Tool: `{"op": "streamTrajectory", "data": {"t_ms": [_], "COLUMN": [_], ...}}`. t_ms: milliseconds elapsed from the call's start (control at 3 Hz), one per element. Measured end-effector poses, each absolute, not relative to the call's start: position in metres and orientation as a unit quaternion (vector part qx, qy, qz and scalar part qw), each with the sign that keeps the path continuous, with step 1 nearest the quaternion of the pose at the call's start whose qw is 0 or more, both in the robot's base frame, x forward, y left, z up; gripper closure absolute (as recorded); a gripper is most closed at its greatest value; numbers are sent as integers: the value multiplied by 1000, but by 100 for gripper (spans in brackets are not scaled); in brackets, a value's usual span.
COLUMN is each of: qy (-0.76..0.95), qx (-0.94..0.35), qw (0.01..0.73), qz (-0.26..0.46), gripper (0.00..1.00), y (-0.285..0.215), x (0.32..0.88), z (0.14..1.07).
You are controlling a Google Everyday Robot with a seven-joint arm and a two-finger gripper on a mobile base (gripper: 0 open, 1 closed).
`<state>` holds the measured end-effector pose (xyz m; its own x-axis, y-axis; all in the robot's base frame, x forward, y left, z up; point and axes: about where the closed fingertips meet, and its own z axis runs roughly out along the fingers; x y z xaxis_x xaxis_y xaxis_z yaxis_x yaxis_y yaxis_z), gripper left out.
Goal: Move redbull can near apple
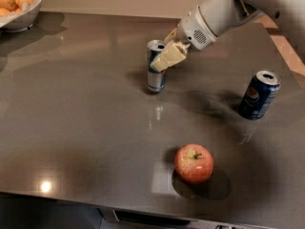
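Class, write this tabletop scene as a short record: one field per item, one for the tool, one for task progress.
surface: dark grey table
redbull can: upright, far centre of the table
tool: at the redbull can's upper part, reaching in from the right
apple: near edge, well apart from the redbull can
Pepsi can: right side, standing alone
bowl: far left corner, holding orange-yellow fruit
progress: redbull can not yet near apple

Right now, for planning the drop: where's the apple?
In the camera view the apple sits front-right on the table, apart from the redbull can behind it, where the gripper is.
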<state>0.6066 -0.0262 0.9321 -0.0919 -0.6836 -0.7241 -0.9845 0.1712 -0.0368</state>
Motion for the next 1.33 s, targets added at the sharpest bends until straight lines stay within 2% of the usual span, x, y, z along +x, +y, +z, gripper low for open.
{"op": "streamTrajectory", "data": {"t_ms": [1333], "qy": [689], "qx": [-611], "qw": [287], "qz": [264], "gripper": [100], "y": [-82], "x": [497], "z": [930]}}
